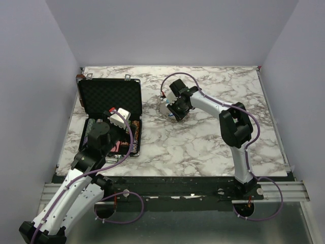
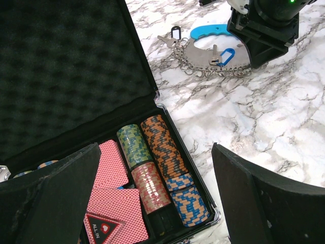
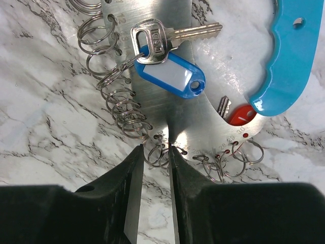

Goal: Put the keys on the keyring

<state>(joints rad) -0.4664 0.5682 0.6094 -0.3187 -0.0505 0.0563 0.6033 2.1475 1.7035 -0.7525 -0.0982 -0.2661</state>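
Note:
The keyring (image 3: 167, 109) is a flat metal crescent with a bright blue handle (image 3: 287, 56) and several small split rings (image 3: 122, 109) along its rim. It lies on the marble, also in the left wrist view (image 2: 200, 57) and the top view (image 1: 163, 113). A silver key with a blue tag (image 3: 172, 73) hangs on one ring; a red-tagged key (image 3: 240, 114) lies partly under the plate. A black-tagged key (image 2: 174, 34) sits by the plate's far end. My right gripper (image 3: 156, 150) is closed to a narrow gap on a small rim ring. My left gripper (image 2: 156, 150) is open over the case.
An open black foam-lined case (image 1: 109, 94) stands at the left, holding rows of poker chips (image 2: 162, 147) and red playing cards (image 2: 114, 203). Its raised lid (image 2: 66, 66) stands behind them. The right arm (image 1: 233, 127) arches over the marble's middle.

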